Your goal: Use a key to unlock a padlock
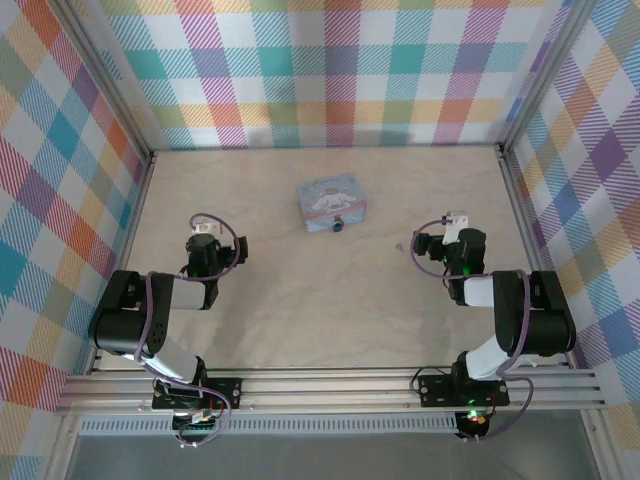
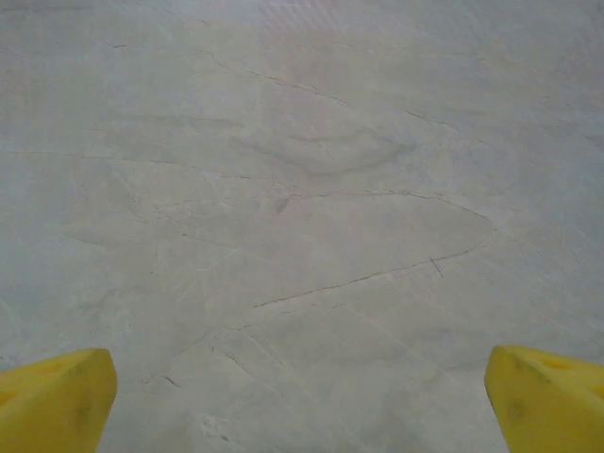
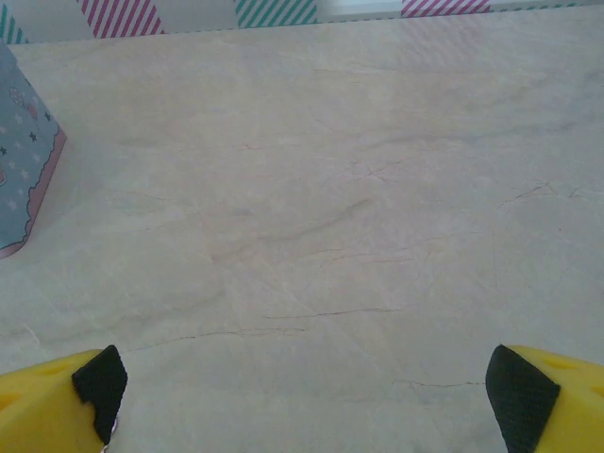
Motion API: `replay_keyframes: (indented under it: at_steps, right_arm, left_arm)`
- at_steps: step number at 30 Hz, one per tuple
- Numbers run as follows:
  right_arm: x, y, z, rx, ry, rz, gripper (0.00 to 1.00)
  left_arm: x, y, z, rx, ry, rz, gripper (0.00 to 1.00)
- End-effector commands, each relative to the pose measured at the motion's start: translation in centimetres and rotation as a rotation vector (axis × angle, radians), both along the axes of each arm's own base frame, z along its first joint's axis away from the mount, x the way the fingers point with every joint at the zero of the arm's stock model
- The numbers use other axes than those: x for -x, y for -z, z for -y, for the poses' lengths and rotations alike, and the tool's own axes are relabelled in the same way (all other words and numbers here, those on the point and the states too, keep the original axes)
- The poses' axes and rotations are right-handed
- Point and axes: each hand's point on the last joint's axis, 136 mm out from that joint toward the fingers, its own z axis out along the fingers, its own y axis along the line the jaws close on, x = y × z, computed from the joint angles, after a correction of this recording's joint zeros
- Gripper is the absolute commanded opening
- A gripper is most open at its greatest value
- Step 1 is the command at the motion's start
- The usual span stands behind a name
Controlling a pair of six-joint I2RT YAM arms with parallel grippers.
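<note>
So the thing that mattered here was where the padlock (image 1: 338, 224) sat relative to the two arms. From the top camera it was a tiny dark-blue blob right up against the near edge of the pastel box (image 1: 331, 198), roughly mid-table and a bit toward the far side. It was way too small to tell which way its shackle or long axis pointed, so no call on that.

Both grippers were well apart from it. The left gripper (image 1: 205, 228) was off to the left, and the right gripper (image 1: 455, 220) was off to the right, so the lock lay between them and slightly farther out. I'd say the right one was a touch nearer, but honestly it was close.

On the left wrist cam the left gripper (image 2: 302, 406) had its yellow fingers (image 2: 57, 396) spread wide with nothing between them, just bare table (image 2: 302, 189). It was the same story on the right wrist cam: the right gripper (image 3: 302, 396) had its jaws wide apart and empty, with the box (image 3: 24, 179) peeking in at the left edge. So for that arm the lock was up and to the left of the jaws.

There was also a small dark speck (image 1: 397, 249) on the table between the box and the right arm. It could've been the key, but I couldn't tell at that size.
</note>
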Motion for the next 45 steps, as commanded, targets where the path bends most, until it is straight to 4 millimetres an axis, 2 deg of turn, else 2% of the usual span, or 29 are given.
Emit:
replay_keyframes:
  at_steps: [1,27,29,33,37,40,43,45]
  right_arm:
    - [-0.5,-1.0,-0.2,-0.017,-0.012,0.026,1.0]
    - [-0.4,-1.2,-0.3,-0.018,-0.019,0.031,1.0]
    - [-0.4,-1.7,-0.3,-0.018,-0.017,0.034,1.0]
    - [0.1,-3.4,0.1,-0.026,0.009,0.015,1.0]
    - [0.8,-3.7,0.0,-0.082,0.036,-0.137,1.0]
    - [1.7,-4.7,-0.6,-0.148,0.034,-0.241,1.0]
    - [3.0,-5.8,-1.8,-0.211,0.0,-0.326,1.0]
    - [4.1,-6.0,-1.8,-0.247,0.027,-0.407,1.0]
  left_arm:
    - [-0.8,-1.5,-0.1,0.004,0.004,0.058,1.0]
    - [-0.8,-1.7,-0.4,0.004,-0.012,0.063,1.0]
    - [-0.8,-2.5,-0.6,0.003,-0.026,0.061,1.0]
    - [-0.5,-5.7,-1.0,-0.002,-0.05,0.059,1.0]
    - [0.2,-10.2,-0.8,0.079,-0.063,0.145,1.0]
    - [0.5,-12.4,-0.5,0.18,-0.09,0.109,1.0]
    - [1.0,-13.6,0.5,0.285,-0.088,0.039,1.0]
    - [1.4,-13.6,1.6,0.376,-0.069,0.004,1.0]
